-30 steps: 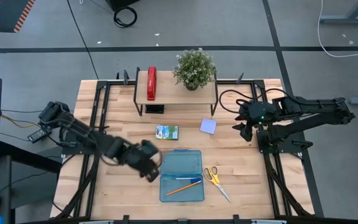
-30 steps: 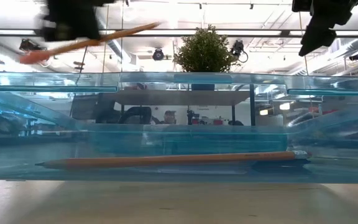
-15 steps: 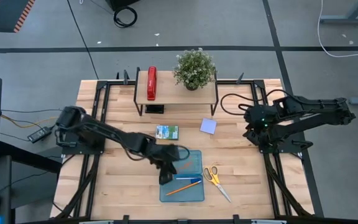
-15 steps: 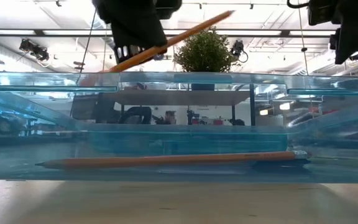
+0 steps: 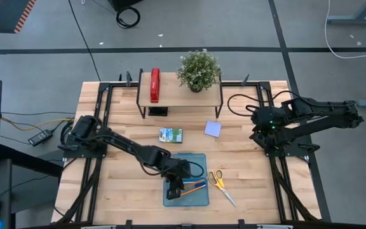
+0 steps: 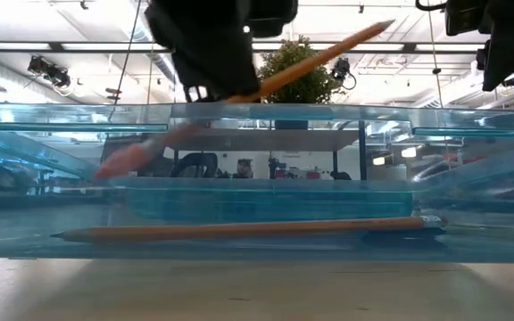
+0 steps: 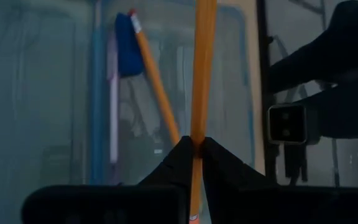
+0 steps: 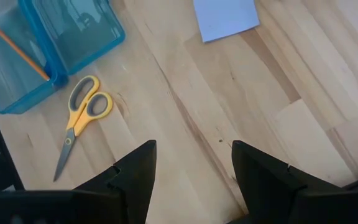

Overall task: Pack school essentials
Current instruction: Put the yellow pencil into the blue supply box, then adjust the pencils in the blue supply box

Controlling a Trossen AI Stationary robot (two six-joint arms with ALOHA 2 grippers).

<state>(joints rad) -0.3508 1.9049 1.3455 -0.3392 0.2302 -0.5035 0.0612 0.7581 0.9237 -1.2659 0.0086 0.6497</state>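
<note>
Jaws of our left gripper (image 7: 197, 144) pinch an orange pencil (image 7: 201, 68) slanted over the blue case (image 5: 186, 180) for dropping in, while our right gripper (image 8: 194, 165) waits wide above the worktop (image 8: 241, 106).

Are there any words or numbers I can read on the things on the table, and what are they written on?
None can be read.
The green-blue printed packet has printing on it, too small to make out.
The lavender sticky-note pad looks blank.
The red stapler, the yellow-handled scissors, the blue case and the orange pencil held in the left gripper show no lettering.
</note>
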